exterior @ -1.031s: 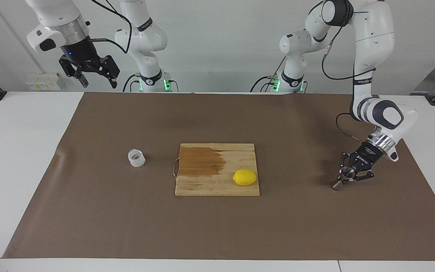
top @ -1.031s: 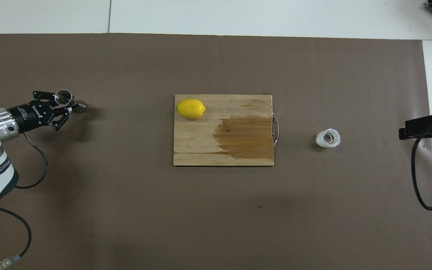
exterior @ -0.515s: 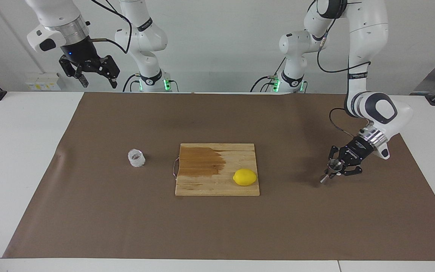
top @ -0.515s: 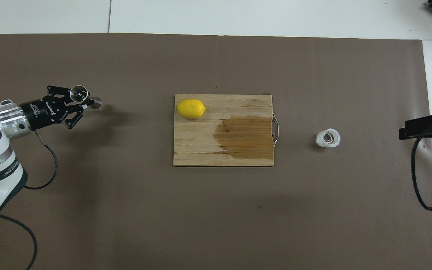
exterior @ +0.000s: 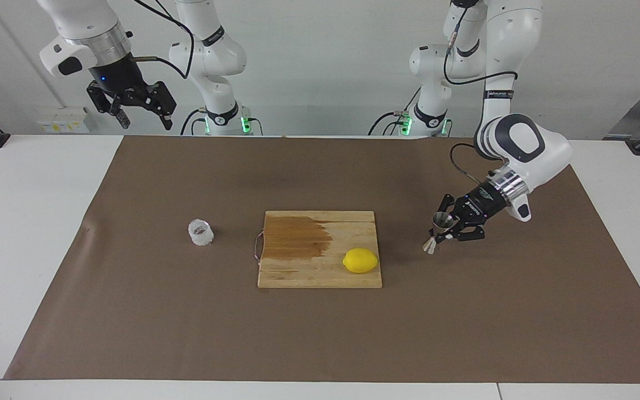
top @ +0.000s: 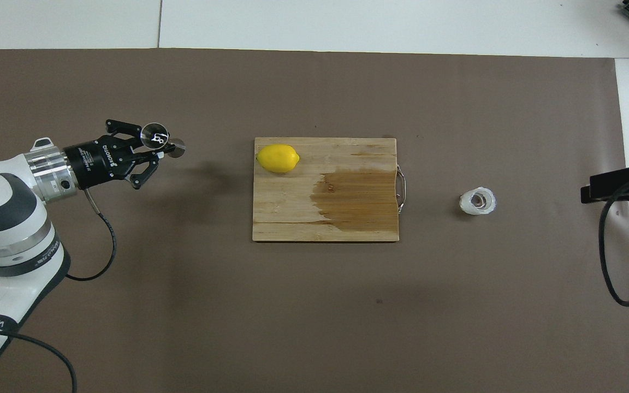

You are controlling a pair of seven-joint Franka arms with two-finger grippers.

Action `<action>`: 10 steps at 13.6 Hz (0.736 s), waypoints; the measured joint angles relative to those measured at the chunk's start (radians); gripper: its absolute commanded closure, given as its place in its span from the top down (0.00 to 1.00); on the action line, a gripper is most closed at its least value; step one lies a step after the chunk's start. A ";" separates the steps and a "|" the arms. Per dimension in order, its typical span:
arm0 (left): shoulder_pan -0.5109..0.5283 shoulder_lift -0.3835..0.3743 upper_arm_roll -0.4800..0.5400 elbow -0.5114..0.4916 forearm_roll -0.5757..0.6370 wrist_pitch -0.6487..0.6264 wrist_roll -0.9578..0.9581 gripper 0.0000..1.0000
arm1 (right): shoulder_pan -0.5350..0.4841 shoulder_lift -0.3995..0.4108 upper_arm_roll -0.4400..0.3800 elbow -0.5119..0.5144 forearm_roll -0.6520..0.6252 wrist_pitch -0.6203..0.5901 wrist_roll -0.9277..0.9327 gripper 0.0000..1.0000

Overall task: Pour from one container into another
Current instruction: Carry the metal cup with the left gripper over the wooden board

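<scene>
1. Plainly, the steel jigger (exterior: 435, 230) is off the table, clamped at its narrow waist by the left claw (exterior: 449, 229), and hangs tilted over bare brown mat (exterior: 464, 333) between the cutting board (exterior: 320, 272) and the left arm's end of the table.
2. Its partner, the clear cup (exterior: 200, 232), stands upright on the mat toward the right arm's end, beside the board's metal handle (exterior: 256, 246), with nothing gripping it.
3. My reading of the step: the receiving vessel is being carried in toward the middle, and no pouring has started.
4. Next, I judge, the jigger must be brought level with one cone's mouth up and held or set steady; the cup then needs a grasp around its sides and a tilt over that small mouth.
5. The right claw (exterior: 141, 111) waits high above the mat, midway between front and back, at its own end, fingers spread wide and empty; it is the natural one to fetch the cup.
6. Room is generous: open mat lies all round the cup and under the jigger.
7. Obstacles are few: the board, with a dark wet-looking patch, and the lemon (exterior: 360, 260) at its corner toward the jigger.
8. The jigger's narrow rim leaves little margin for a spill.
</scene>
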 measured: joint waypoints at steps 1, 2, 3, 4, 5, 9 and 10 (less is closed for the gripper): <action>-0.037 -0.003 0.000 0.000 -0.037 0.017 -0.003 0.00 | 0.000 0.000 0.000 0.000 0.000 0.000 0.000 1.00; -0.073 -0.004 -0.002 0.000 -0.083 0.043 -0.003 0.00 | 0.000 0.000 0.000 0.000 0.000 0.000 0.000 1.00; -0.116 -0.004 -0.002 0.000 -0.135 0.091 -0.003 0.00 | 0.000 0.000 0.000 0.000 0.000 0.000 0.000 1.00; -0.166 -0.004 -0.002 0.000 -0.190 0.154 -0.003 0.00 | 0.000 0.000 0.000 0.000 0.000 0.000 0.000 1.00; -0.216 -0.003 -0.003 0.000 -0.243 0.214 -0.003 0.00 | 0.000 0.000 0.000 0.000 0.000 0.000 0.000 1.00; -0.388 0.001 -0.009 0.009 -0.403 0.422 -0.014 0.00 | 0.000 0.000 0.000 0.000 0.000 0.000 0.000 1.00; -0.411 0.007 -0.018 0.021 -0.436 0.477 -0.026 0.00 | 0.000 0.000 0.000 0.000 0.000 0.000 0.000 1.00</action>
